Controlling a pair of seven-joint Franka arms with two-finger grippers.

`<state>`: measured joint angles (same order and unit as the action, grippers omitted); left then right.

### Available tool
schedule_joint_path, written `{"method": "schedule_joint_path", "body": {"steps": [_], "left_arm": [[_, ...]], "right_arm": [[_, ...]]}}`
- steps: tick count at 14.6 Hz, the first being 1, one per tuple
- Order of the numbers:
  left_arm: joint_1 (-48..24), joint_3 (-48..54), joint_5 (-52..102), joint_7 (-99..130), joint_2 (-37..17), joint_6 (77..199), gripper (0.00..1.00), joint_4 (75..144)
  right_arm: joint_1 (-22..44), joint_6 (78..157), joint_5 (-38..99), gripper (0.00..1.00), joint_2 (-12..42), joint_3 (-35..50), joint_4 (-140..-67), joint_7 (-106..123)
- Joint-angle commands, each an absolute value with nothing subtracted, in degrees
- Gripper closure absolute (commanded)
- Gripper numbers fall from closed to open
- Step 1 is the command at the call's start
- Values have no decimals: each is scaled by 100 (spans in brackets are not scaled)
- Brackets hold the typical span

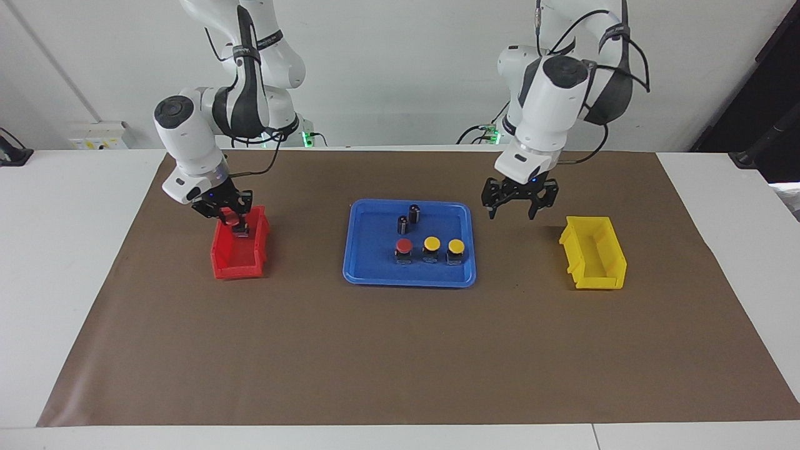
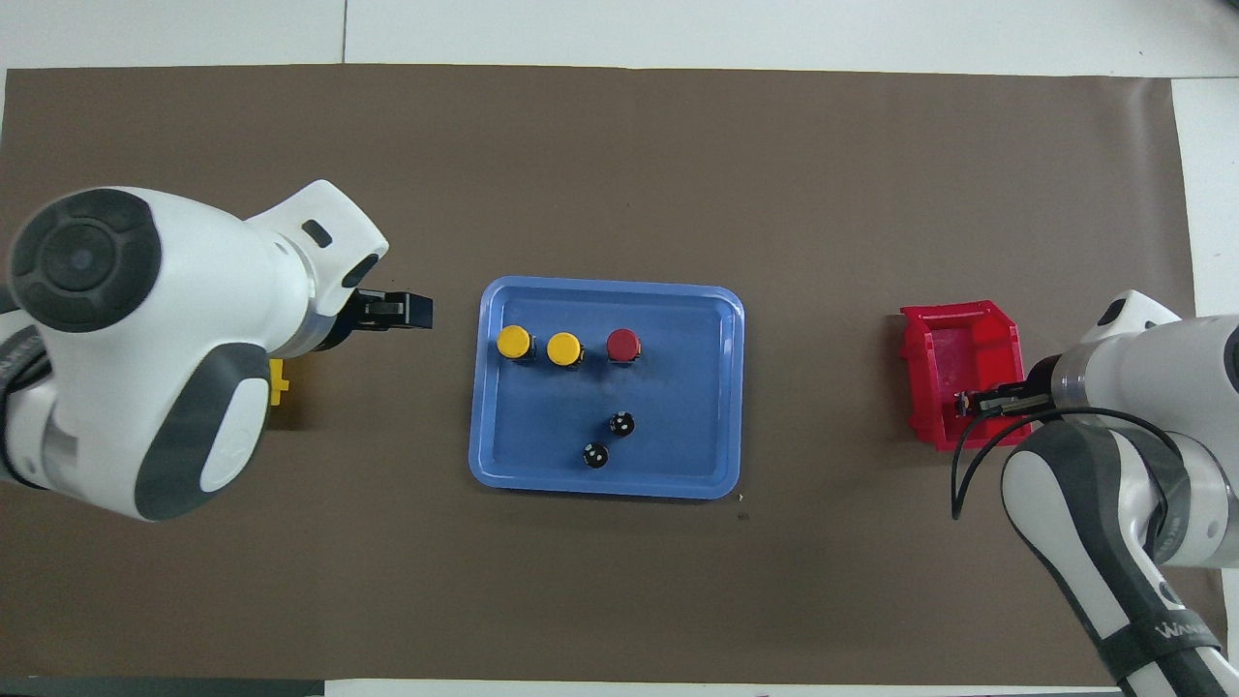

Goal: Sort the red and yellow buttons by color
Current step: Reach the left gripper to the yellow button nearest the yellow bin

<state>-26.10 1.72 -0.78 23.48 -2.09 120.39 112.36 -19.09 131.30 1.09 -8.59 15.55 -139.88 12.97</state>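
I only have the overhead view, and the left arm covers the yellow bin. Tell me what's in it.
Observer: Nothing. The facing view shows only the bare inside of the yellow bin.
Operator: Report the left gripper's fingers.
Observer: The left gripper hangs open and holds nothing. It is over the mat, between the blue tray and the yellow bin.
Operator: Now say how low the right gripper is.
Observer: The right gripper reaches down into the red bin, shut on a red button.
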Motion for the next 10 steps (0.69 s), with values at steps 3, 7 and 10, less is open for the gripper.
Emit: {"method": "schedule_joint_path", "body": {"steps": [3, 7, 10], "left_arm": [[-3093, 88, -9, 3119, -667, 12839, 21, 11416], [-3199, 88, -9, 3207, -896, 12999, 26, 11452], [-3313, 88, -9, 3357, -949, 13122, 26, 11531]], "right_arm": [[-1829, 13517, 237, 74, -949, 1600, -14282, 1283], [-1810, 13518, 237, 62, -984, 1600, -14361, 1274], [-1819, 13509, 237, 30, -967, 1600, -14318, 1283]]}}
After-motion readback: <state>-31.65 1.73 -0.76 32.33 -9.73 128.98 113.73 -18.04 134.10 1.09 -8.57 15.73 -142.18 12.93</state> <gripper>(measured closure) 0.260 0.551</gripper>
